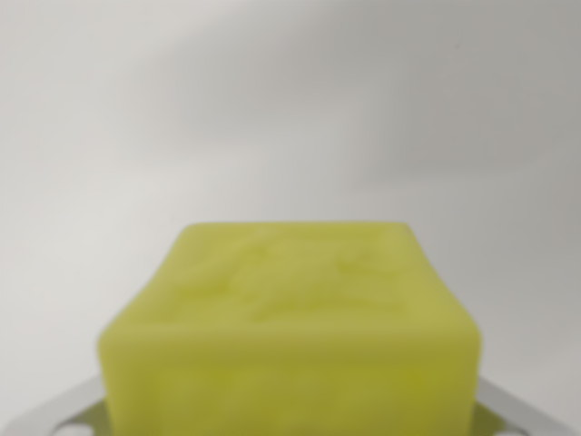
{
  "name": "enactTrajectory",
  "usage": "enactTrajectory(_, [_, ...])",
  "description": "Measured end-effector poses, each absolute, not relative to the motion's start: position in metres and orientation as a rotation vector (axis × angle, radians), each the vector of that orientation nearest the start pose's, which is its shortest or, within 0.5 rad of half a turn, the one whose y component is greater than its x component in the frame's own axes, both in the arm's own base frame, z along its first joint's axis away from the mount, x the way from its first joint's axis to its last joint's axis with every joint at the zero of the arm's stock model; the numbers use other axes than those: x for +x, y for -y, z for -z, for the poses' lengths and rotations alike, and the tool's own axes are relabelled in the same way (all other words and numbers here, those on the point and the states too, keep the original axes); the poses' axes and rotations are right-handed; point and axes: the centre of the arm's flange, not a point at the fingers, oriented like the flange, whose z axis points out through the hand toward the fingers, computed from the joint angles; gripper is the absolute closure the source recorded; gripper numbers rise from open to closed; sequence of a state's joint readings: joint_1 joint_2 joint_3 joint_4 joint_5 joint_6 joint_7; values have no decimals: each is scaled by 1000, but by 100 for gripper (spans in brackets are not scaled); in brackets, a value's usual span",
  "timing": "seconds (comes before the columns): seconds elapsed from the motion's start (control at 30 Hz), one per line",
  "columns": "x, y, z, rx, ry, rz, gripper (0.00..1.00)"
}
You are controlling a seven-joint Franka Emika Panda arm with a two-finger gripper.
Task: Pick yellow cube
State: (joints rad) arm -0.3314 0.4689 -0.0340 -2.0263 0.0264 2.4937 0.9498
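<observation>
In the wrist view, the yellow cube is seen blurred and very close, filling the lower middle of the frame. Pale metal parts are glimpsed at both lower corners beside it. Whether the hand is clenched cannot be told.

Yellow cube fills lower centre, blurred; pale metal tool parts flank its bottom corners at frame's lower edge; plain grey-white worktop beyond; grip unclear.

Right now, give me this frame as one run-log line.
view: wrist | yellow cube: fills lower centre, blurred, very close | gripper: metal parts at bottom corners, grasp state unclear | background: plain pale surface
</observation>
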Motion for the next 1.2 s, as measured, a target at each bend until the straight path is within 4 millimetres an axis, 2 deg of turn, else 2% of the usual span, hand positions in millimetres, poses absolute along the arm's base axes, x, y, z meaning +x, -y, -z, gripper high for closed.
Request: enactTrajectory(1.2, [562, 215, -274, -2470, -1941, -3, 100])
